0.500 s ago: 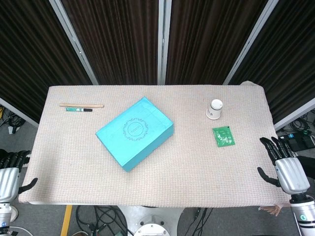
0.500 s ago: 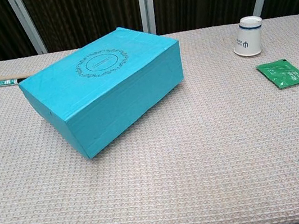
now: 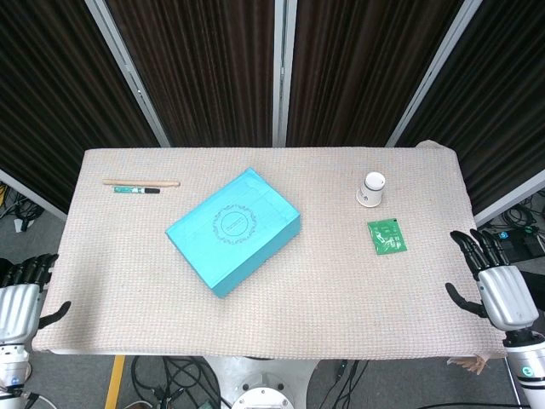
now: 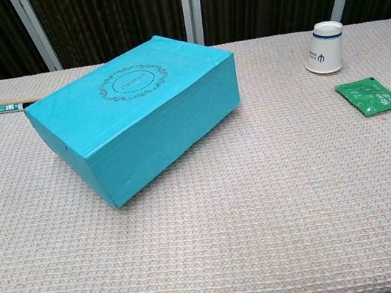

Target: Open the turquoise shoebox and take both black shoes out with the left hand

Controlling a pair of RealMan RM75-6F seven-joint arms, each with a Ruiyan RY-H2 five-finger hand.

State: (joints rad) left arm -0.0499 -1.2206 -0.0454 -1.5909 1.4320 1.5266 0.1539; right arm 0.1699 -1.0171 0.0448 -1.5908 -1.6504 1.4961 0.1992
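The turquoise shoebox [image 3: 233, 230] lies closed and skewed near the table's middle, its lid bearing an oval emblem; the chest view shows the shoebox [image 4: 135, 115] left of centre. No shoes are visible. My left hand [image 3: 20, 300] hangs off the table's left edge, fingers spread, holding nothing. Beyond the right edge my right hand [image 3: 496, 285] is likewise spread and empty. Neither hand appears in the chest view.
A white paper cup [image 3: 371, 189] stands at the back right, with a green packet [image 3: 387, 235] in front of it. A wooden stick [image 3: 140, 182] and a green pen [image 3: 136, 190] lie at the back left. A beige woven cloth [image 3: 341, 281] covers the table.
Both hands have drifted slightly: the left a bit forward and inward, the right a little forward. The shoebox has not moved.
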